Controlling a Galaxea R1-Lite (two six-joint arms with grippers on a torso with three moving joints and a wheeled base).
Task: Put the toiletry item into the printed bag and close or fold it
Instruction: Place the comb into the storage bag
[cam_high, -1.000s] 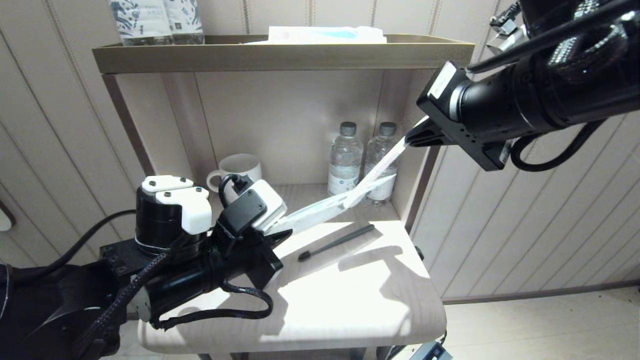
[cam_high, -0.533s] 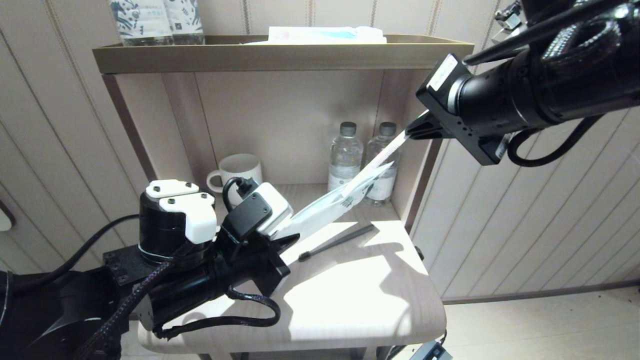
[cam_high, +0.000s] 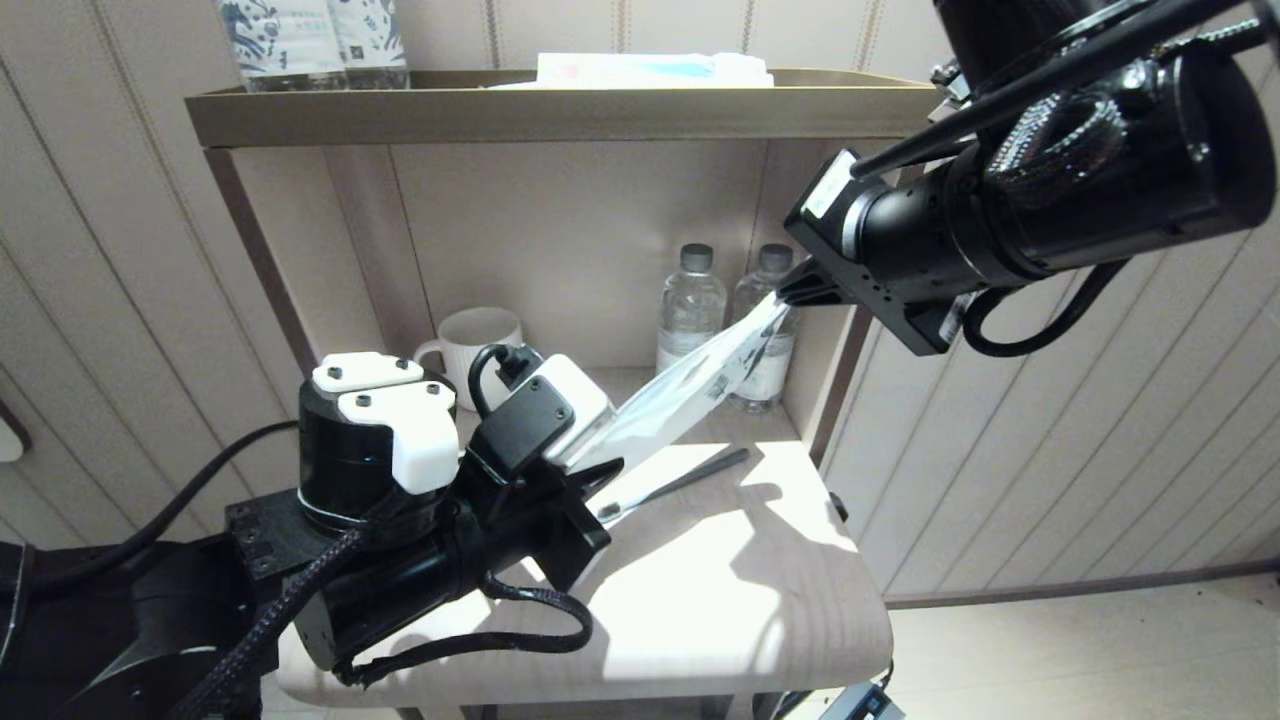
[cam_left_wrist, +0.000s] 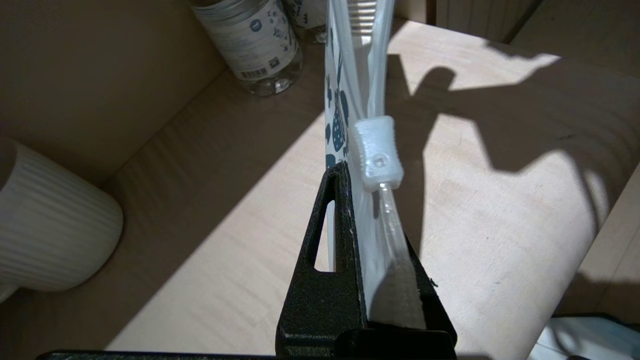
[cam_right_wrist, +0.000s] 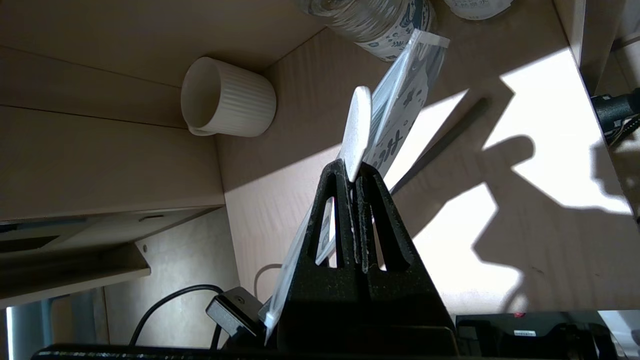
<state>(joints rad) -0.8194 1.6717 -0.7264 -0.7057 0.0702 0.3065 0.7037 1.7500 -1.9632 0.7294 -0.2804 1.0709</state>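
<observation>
The printed bag (cam_high: 690, 385) hangs slanted in the air above the small table (cam_high: 700, 600), between my two grippers. My left gripper (cam_high: 592, 470) is shut on its lower end; in the left wrist view the bag (cam_left_wrist: 336, 120) runs out from between the jaws of that gripper (cam_left_wrist: 372, 210). The toothbrush sits almost wholly inside the bag, with the bag's zip slider just past my left fingertips. My right gripper (cam_high: 792, 292) is at the bag's upper mouth, shut on the toothbrush's flat white handle end (cam_right_wrist: 357, 127) beside the bag (cam_right_wrist: 407, 95).
A thin black stick (cam_high: 685, 480) lies on the table under the bag. At the back of the shelf stand a white ribbed mug (cam_high: 478, 335) and two water bottles (cam_high: 690, 320). The top tray (cam_high: 560, 110) holds a white-and-blue package (cam_high: 650, 68).
My right gripper has come down and to the left, sliding the toothbrush deeper until only its end shows. The left gripper has shifted slightly right and up with the bag.
</observation>
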